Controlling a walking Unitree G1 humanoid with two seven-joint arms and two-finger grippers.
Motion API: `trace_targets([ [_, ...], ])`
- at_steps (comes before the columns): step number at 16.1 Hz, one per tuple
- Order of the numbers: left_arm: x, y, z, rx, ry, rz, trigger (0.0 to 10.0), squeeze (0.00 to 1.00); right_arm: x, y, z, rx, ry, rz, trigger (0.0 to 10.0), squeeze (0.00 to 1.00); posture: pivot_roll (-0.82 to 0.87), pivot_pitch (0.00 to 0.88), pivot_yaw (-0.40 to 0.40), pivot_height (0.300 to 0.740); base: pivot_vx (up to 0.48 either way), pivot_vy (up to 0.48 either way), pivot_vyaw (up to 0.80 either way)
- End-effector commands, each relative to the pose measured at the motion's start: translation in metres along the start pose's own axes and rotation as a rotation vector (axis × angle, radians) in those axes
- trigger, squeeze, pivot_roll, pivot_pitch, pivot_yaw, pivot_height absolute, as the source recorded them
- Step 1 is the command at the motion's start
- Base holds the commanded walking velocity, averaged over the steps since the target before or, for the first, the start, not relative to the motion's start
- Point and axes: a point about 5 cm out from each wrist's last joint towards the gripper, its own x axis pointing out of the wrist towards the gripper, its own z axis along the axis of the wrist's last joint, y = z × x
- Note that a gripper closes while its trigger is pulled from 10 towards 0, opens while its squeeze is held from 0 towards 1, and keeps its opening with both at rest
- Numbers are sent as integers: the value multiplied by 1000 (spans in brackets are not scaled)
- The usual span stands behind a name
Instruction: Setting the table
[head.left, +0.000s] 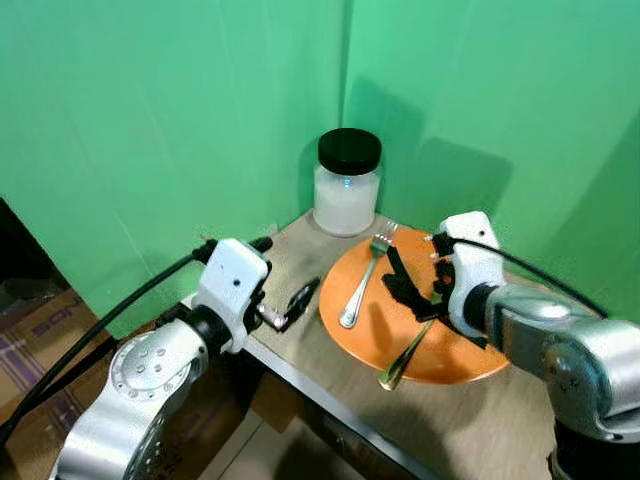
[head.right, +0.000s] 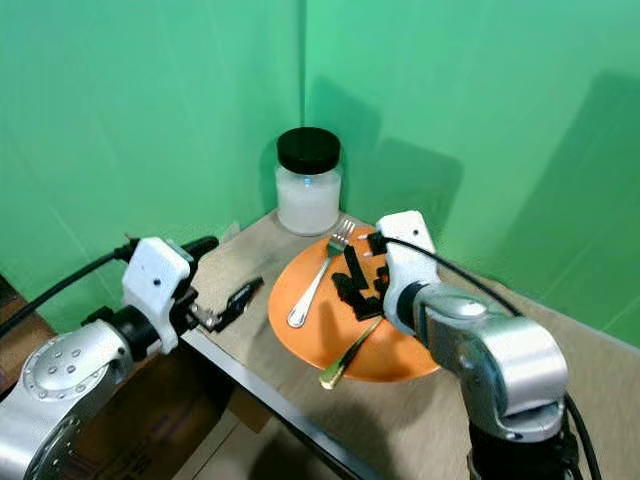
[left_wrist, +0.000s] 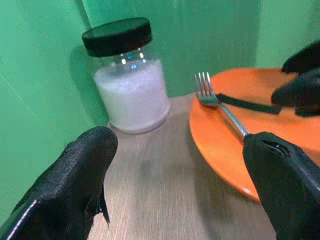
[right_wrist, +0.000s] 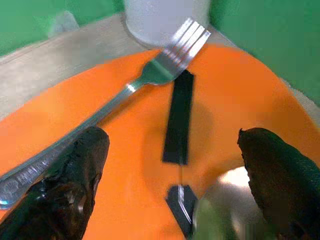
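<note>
A wooden worktop (head.left: 470, 420) carries an orange plate (head.left: 450, 350) beside a black-lidded jar (head.left: 347, 183) of white powder. A fork (head.left: 362, 282) and spoon (head.left: 405, 362) lie on the plate. The right gripper (right_wrist: 172, 175) hovers over the plate with jaws open and empty; the left gripper (left_wrist: 185, 185) sits at the worktop's edge, jaws likewise spread.

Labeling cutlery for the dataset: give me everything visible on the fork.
The fork is plain silver metal with four tines. It lies flat on the orange plate, toward the plate's left side, tines pointing at the white-filled jar and reaching the plate's far rim. Its handle runs back toward the near-left rim. Nothing grips it: the right end effector hovers open over the plate beside it, and the left end effector is off the plate, also open.
</note>
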Motion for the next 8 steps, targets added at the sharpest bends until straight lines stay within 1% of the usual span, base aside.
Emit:
trace_targets([
  [1, -1, -5, 2, 13, -5, -37, 10000, 0, -11, -4, 8, -1, -17, -40, 10000, 1000, -110, 0, -16, 740, 0, 0, 0],
  [3, 3, -12, -2, 28, 7, -91, 10000, 0, -18, -13, 9, -38, -5, -63, 10000, 1000, -127, 0, -11, 740, 0, 0, 0],
  [4, 4, -11, -2, 29, 9, -90, 10000, 0, -19, -14, 10, -41, -6, -64, 10000, 1000, -127, 0, -11, 740, 0, 0, 0],
  [5, 4, -10, -3, 28, 6, -79, 10000, 0, -20, -15, 11, -49, -10, -70, 10000, 910, -130, 0, -8, 740, 0, 0, 0],
  [6, 5, -7, 0, 10, -24, -42, 10000, 0, -24, -14, 18, -98, -58, -78, 10000, 0, -131, 0, -4, 740, 0, 0, 0],
  [7, 6, -3, 3, -12, -40, 19, 10000, 0, -26, -11, 22, -106, -118, -61, 10000, 0, -128, 0, 1, 740, 0, 0, 0],
  [8, 8, 0, 6, -20, -58, 62, 10000, 0, -27, -7, 26, -90, -197, -43, 10000, 0, -128, 0, 1, 740, 0, 0, 0],
])
